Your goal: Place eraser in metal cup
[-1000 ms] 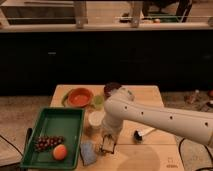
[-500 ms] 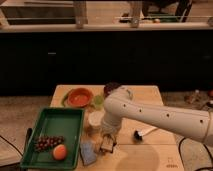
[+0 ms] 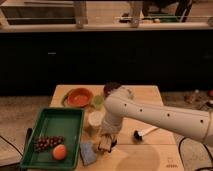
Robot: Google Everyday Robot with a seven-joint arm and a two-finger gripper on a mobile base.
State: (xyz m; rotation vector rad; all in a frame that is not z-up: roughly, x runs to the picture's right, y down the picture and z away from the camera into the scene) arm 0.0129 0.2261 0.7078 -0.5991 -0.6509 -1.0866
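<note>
The eraser [image 3: 87, 152], a small flat blue-grey block, lies on the wooden table near its front edge, just right of the green tray. My gripper [image 3: 105, 144] hangs down from the white arm, right beside the eraser on its right side, low over the table. The metal cup [image 3: 112, 88] stands at the back of the table, mostly hidden behind the arm. A white cup [image 3: 95, 120] stands just behind the gripper.
A green tray [image 3: 50, 125] at the left holds grapes [image 3: 47, 142] and an orange fruit [image 3: 59, 151]. An orange bowl [image 3: 79, 97] and a small green cup [image 3: 98, 101] stand at the back. A black-and-white tool [image 3: 144, 133] lies to the right.
</note>
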